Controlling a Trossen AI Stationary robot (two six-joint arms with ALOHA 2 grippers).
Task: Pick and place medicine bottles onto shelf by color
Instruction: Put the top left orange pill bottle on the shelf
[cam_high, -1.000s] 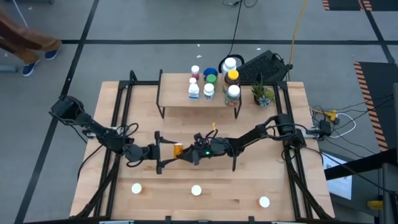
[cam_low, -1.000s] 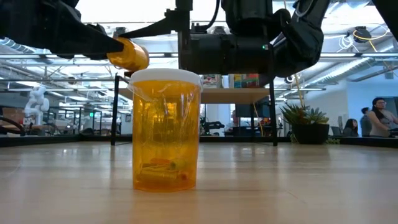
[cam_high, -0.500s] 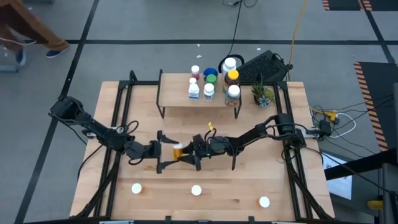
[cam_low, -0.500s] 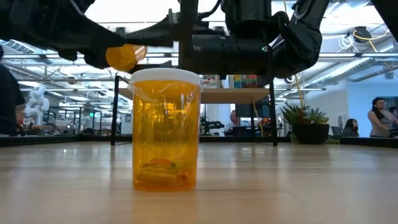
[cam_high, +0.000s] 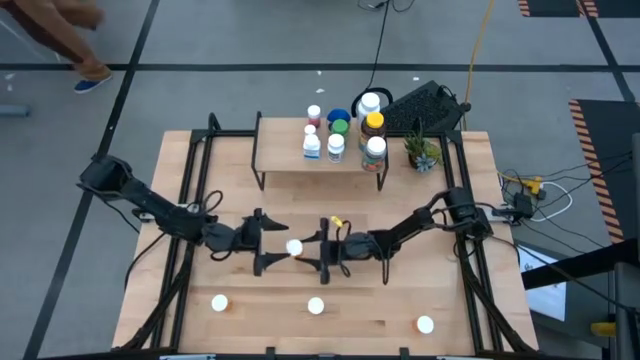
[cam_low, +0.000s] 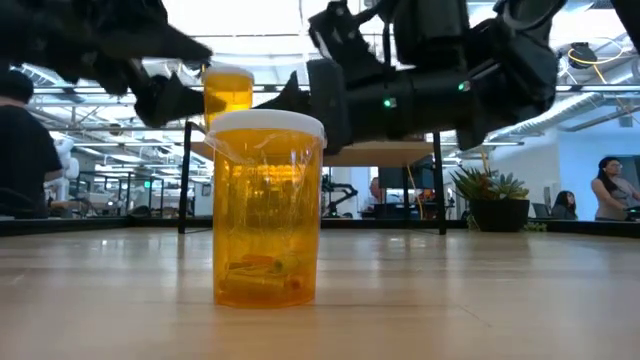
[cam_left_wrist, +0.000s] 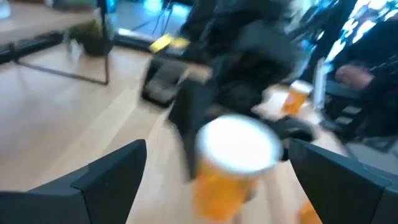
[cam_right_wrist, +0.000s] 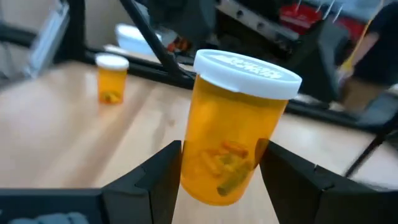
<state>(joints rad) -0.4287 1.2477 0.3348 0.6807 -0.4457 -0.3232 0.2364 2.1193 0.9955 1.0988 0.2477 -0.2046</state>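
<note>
An orange medicine bottle (cam_high: 294, 247) with a white cap hangs in the air over the middle of the table, and my right gripper (cam_high: 303, 250) is shut on it. The right wrist view shows the bottle (cam_right_wrist: 233, 130) between my fingers. My left gripper (cam_high: 262, 242) stands open just to the bottle's left, touching nothing; its wrist view shows the bottle (cam_left_wrist: 233, 155) beyond its spread fingers. The shelf (cam_high: 285, 165) stands at the far side and carries several bottles (cam_high: 340, 135). Three white-capped orange bottles (cam_high: 316, 306) stand near the front edge. My right gripper pinches the lower part of the bottle's orange body (cam_right_wrist: 205, 174) between its two fingers (cam_right_wrist: 146, 186). The fingers come in about level from the table's right side. The bottle is nearly upright, cap up, and lifted clear of the table.
A small potted plant (cam_high: 422, 152) stands at the shelf's right end, with a black keyboard (cam_high: 425, 105) behind it. One orange bottle (cam_low: 265, 210) stands close to the low camera. People (cam_low: 610, 190) show in the room beyond the table.
My right gripper has turned its wrist, so the orange bottle has gone from lying sideways to standing upright with its cap up. The gripper and bottle have also shifted a little toward the table's near edge. My left gripper stays open beside it.
</note>
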